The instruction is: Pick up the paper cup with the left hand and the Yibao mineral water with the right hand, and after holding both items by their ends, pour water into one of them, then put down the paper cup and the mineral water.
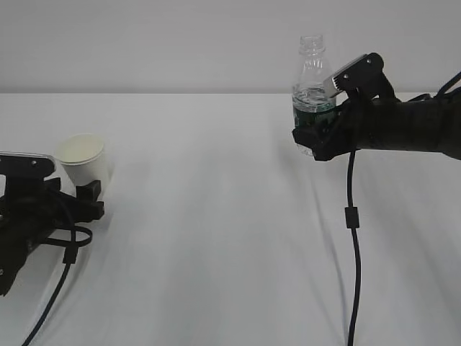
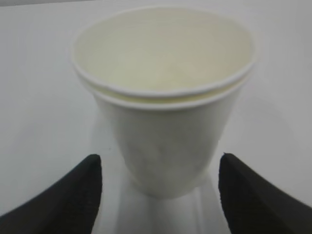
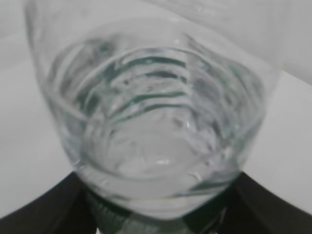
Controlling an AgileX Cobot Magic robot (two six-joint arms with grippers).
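The right hand (image 1: 317,137) was clamped on the Yibao mineral water (image 1: 312,101), held upright above the table (image 1: 216,216). The paper cup (image 1: 83,158) stood on the table between the parted fingers (image 2: 63,195) of the left hand (image 1: 75,196), untouched.

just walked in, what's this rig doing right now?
The right gripper holds a small clear plastic water bottle with a green label and no cap, upright and lifted off the white table. On the left, a small white paper cup stands on the table, and the left gripper sits low around its base with jaws open, fingers either side and not gripping yet. No pouring has started.
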